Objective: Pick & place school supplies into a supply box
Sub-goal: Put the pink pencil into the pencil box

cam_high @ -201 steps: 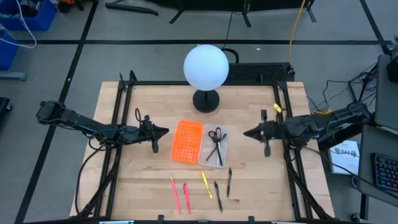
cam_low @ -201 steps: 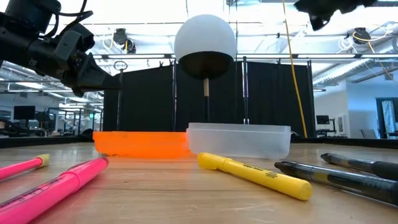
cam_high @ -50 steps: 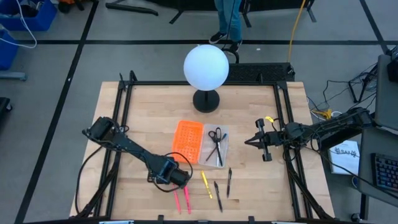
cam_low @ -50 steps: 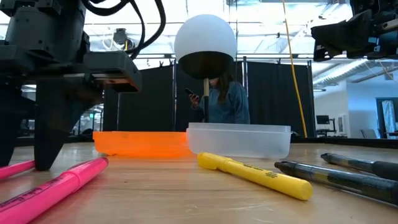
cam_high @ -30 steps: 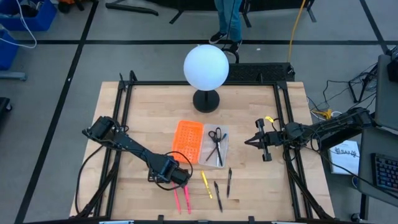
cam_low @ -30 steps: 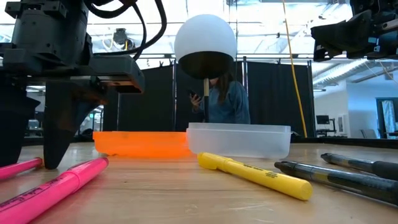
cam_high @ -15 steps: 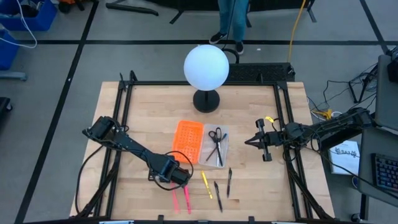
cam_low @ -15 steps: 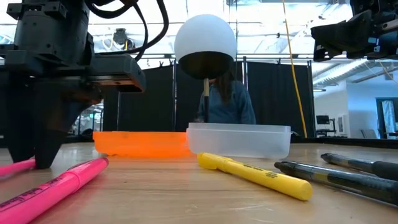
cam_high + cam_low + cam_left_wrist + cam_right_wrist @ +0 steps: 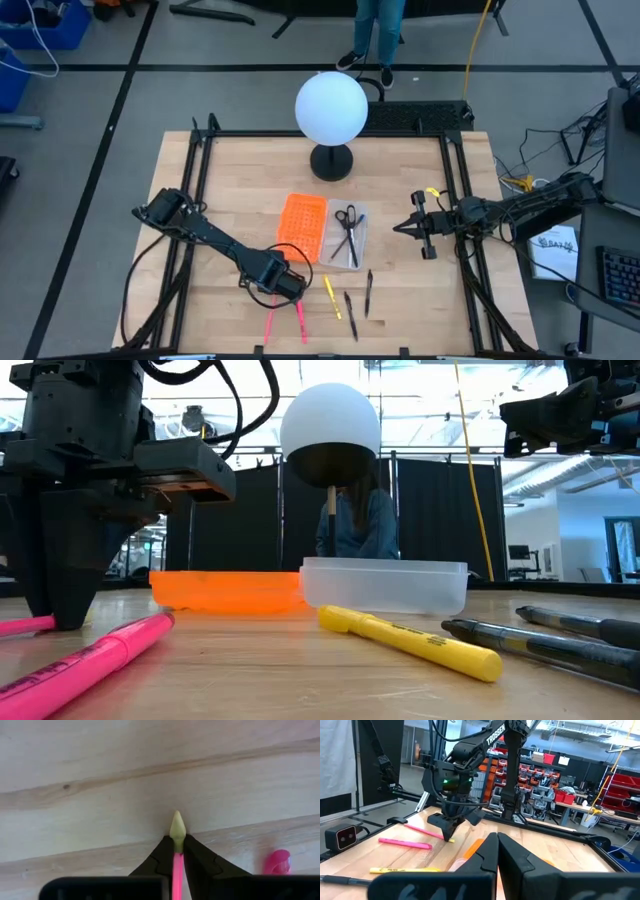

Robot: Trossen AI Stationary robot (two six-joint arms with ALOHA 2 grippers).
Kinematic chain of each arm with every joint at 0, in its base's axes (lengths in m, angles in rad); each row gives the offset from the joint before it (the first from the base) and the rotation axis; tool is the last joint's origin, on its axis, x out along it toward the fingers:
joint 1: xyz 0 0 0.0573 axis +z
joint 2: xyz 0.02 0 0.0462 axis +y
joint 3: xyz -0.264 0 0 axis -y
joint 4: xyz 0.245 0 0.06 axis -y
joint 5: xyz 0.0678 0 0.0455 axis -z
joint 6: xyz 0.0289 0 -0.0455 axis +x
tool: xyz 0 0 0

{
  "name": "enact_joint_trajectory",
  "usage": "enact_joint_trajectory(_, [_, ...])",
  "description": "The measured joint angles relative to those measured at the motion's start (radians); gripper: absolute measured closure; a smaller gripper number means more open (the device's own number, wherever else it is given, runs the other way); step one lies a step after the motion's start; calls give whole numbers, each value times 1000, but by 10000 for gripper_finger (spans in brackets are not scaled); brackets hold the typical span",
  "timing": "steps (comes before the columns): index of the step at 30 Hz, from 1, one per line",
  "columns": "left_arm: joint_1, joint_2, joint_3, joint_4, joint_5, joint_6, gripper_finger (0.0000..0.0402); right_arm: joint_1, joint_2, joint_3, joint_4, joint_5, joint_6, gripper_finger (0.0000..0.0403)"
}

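My left gripper (image 9: 284, 287) stands low over the table's near part, shut on a thin pink pen (image 9: 270, 318); it also shows in the low view (image 9: 60, 610). A thicker pink marker (image 9: 300, 318), a yellow marker (image 9: 332, 296) and two black pens (image 9: 350, 302) lie flat on the wood beside it. The clear supply box (image 9: 348, 238) holds dark-handled scissors (image 9: 347, 222) and sits right of an orange perforated piece (image 9: 302, 227). My right gripper (image 9: 398, 227) hovers shut and empty right of the box. My left gripper pinches the thin pink pen between its two fingers (image 9: 162, 855), just behind the pen's yellow-green tip (image 9: 177, 826) at its far end. The fingers come from above, pointing down. The pen's shaft (image 9: 177, 870) runs back between the fingers toward the near edge, low over the wood.
A white globe lamp (image 9: 331, 108) on a dark foot stands at the table's far middle. Black frame rails (image 9: 190, 200) run along both sides of the table. A person (image 9: 358, 520) stands beyond the far edge.
My left gripper's fingers have shut on the thin pink pen's far end, at table height. The pen has turned about: its near end has swung toward the table's left edge, while the held end stayed in place.
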Motion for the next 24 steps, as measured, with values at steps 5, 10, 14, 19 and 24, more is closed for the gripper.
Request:
enact_joint_trajectory(5, [10,-28,62,5,-154,29,382,0,0,0,6,0,0,403])
enact_joint_trajectory(10, [40,-37,179,-69,-142,106,378,0,0,0,6,0,0,403])
enact_joint_trajectory(14, [102,-39,316,-154,-173,219,384,0,0,0,6,0,0,403])
enact_joint_trajectory(19, [236,-40,458,-171,-159,410,383,0,0,0,6,0,0,403])
enact_joint_trajectory(24, [379,-40,488,-173,-156,549,384,0,0,0,6,0,0,403])
